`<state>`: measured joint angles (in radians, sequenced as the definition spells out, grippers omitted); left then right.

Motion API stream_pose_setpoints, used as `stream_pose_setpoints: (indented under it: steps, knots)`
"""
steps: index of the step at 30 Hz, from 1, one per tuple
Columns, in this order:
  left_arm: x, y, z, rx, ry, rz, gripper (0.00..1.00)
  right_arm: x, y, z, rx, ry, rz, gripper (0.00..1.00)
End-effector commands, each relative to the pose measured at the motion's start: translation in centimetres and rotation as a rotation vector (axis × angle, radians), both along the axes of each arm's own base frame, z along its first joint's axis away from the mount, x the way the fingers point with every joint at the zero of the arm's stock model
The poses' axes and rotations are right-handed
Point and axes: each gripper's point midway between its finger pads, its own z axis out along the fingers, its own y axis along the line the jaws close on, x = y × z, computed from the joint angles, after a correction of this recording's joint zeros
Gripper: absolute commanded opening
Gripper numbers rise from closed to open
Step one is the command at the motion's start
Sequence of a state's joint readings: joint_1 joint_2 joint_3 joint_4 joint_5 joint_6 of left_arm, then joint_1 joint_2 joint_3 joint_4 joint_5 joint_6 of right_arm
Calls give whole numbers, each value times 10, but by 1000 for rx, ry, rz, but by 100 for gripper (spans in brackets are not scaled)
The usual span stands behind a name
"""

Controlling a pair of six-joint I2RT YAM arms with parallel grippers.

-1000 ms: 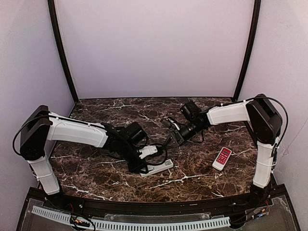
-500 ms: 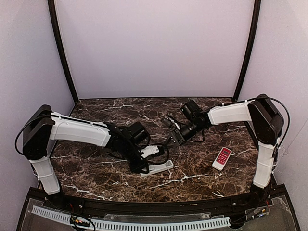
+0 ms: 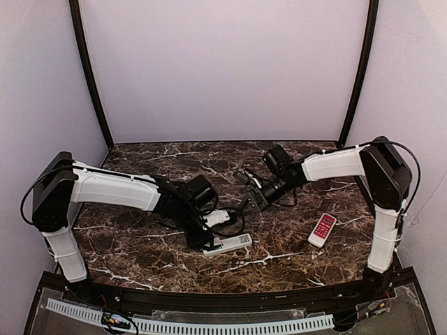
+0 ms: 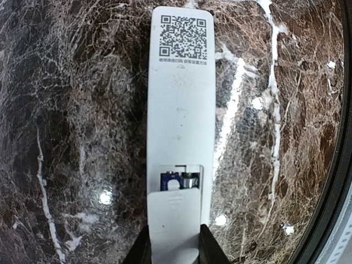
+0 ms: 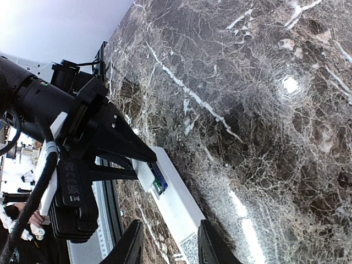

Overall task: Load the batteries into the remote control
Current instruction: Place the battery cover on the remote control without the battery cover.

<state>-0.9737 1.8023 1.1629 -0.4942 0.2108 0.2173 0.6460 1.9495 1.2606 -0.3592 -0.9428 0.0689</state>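
The remote control [image 3: 235, 242] lies back up on the marble, its QR label [image 4: 183, 33] at the far end. Its white cover [image 4: 173, 220] sits partway over the battery bay, and in the gap the batteries [image 4: 179, 180] show, one bluish and one metal end. My left gripper [image 4: 176, 254] is shut on the white cover, over the remote's near end, one black finger on each side. In the right wrist view the remote [image 5: 177, 204] and batteries [image 5: 158, 179] lie below my right gripper [image 5: 171, 247], which hangs open and empty above the label end.
A shorter red-and-white remote [image 3: 322, 229] lies at the right, near the right arm's base. The table's front edge with a slotted white strip [image 3: 209, 324] runs in front of the left gripper. The left arm [image 3: 112, 190] stretches low across the left half.
The left arm has reached slightly to the right, and the remote under its gripper has turned a little flatter along the front edge. The right arm has stayed where it was.
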Motion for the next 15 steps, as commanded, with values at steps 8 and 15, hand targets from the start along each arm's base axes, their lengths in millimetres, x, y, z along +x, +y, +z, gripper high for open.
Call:
stream_pose_setpoints:
  steps: [8,15]
  knots:
    - [-6,-4,10,-18,6,-46,20,-4,0,5,13,-11,10,33]
    - [0,-4,7,4,-24,-57,20,-8,0,6,22,4,22,32]
